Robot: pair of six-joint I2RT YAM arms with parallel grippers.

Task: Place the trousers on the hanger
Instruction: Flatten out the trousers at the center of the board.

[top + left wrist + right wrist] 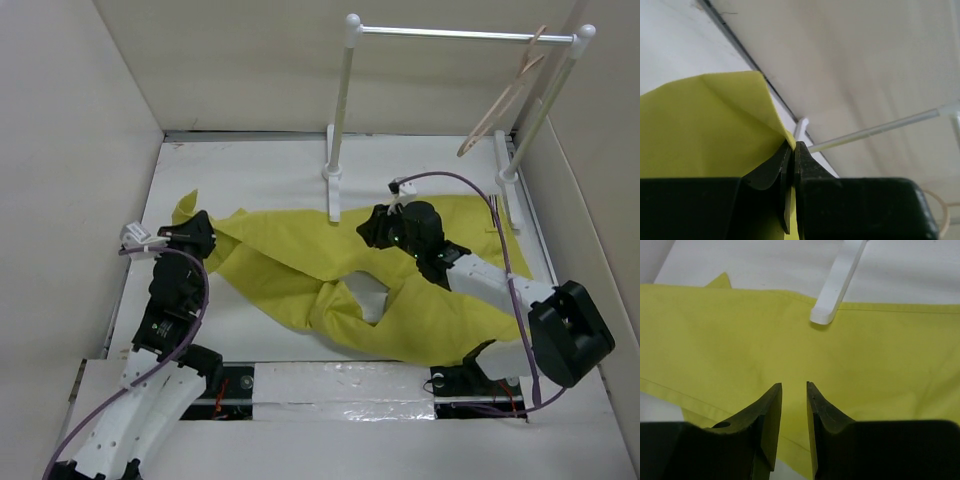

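Rumpled mustard-yellow trousers (300,285), legs splayed

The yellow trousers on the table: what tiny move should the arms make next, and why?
Probably the right gripper should lower and close on the mustard-yellow cloth trousers. Its fingers are open over the cloth, while the left gripper already pinches one edge. The pale wooden hanger hangs on the white metal rail.

Your white table (250,180) carries the yellow trousers (290,275), spread across its middle (one leg reaching left), with the white rack (334,185) standing at the far side.
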